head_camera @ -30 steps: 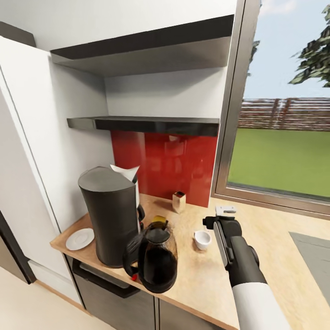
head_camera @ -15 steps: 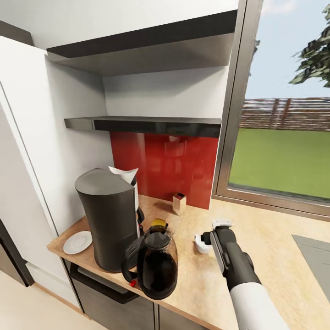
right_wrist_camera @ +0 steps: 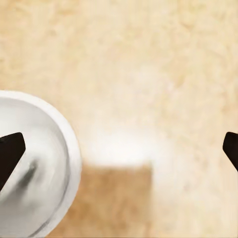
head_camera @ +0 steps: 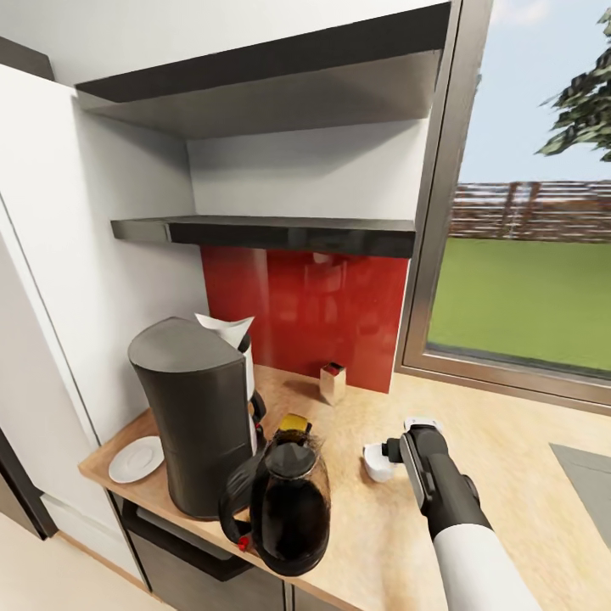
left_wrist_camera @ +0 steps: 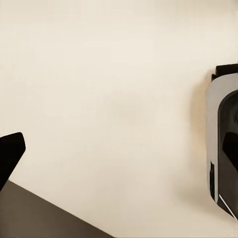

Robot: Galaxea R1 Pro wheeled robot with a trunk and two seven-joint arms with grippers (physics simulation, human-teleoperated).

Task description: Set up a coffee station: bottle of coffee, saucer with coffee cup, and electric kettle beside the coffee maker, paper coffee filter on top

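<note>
Right arm over the cup on the kitchen countertop (head_camera: 509,458)

By the countertop's left end stands the coffee maker (head_camera: 199,416), the paper coffee filter (head_camera: 225,329) poking up at its top back edge. Against its front, at the front edge, is the electric kettle (head_camera: 288,501); the bottle of coffee (head_camera: 294,424) shows just behind the kettle. The right gripper (right_wrist_camera: 119,148) hangs over the coffee cup (head_camera: 376,462), fingers spread wide, one above the cup's rim. The saucer (head_camera: 136,458) lies at the left corner. A small tan box (head_camera: 333,382) stands by the red backsplash (head_camera: 322,305). Left gripper: cannot tell.
</note>
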